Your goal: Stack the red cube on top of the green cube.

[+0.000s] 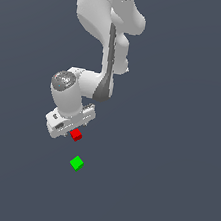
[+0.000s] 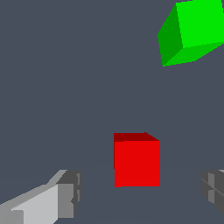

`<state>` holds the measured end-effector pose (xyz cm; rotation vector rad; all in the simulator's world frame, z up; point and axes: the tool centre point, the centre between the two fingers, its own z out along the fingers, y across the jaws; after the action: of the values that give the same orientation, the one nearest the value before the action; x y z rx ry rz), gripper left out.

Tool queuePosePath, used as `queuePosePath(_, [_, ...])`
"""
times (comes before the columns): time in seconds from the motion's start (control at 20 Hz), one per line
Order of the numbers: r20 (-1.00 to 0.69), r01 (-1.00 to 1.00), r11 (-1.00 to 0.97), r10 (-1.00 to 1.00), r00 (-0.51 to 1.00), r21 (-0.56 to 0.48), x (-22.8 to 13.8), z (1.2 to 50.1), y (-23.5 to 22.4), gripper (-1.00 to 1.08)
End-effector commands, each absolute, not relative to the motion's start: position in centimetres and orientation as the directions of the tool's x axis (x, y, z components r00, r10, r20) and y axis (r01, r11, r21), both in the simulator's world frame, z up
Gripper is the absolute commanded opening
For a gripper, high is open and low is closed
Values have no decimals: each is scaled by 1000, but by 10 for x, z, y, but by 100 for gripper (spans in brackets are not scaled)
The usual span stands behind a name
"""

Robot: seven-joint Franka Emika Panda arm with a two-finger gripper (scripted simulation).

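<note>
Now low over the dark tabletop [image 1: 174, 168], with jaws [image 2: 140, 197] spread apart and nothing clamped. Red cube [image 1: 76, 135] resting on the tabletop in the gap between the two fingertips [image 2: 65, 192], touching neither pad. Green cube [image 1: 77, 163] apart from it, nearer in the exterior view and slightly toward the exterior view's right, unstacked.

- The exterior view looks down on me from high and far, taking in my arm and the floor.
- My wrist view sits close behind my fingers [image 2: 57, 203], facing the floor.
- Both share the red cube [image 1: 76, 135] [image 2: 137, 162] and green cube [image 1: 76, 163] [image 2: 192, 30].
</note>
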<state>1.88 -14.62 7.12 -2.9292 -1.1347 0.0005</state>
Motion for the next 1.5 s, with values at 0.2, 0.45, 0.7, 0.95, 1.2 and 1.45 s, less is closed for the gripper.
queuePosePath(0.2, [0,689,-724,689,724,0,22,69,-149,100])
queuePosePath(0.45, [0,682,-731,682,731,0,21,70,-147,100])
queuePosePath(0.7, [0,684,-730,684,730,0,21,64,-148,100])
queuePosePath(0.95, [0,683,-730,683,730,0,20,41,-147,100])
queuePosePath(1.2, [0,683,-731,683,731,0,20,22,-147,100])
queuePosePath(1.45, [0,682,-731,682,731,0,21,20,-147,-100])
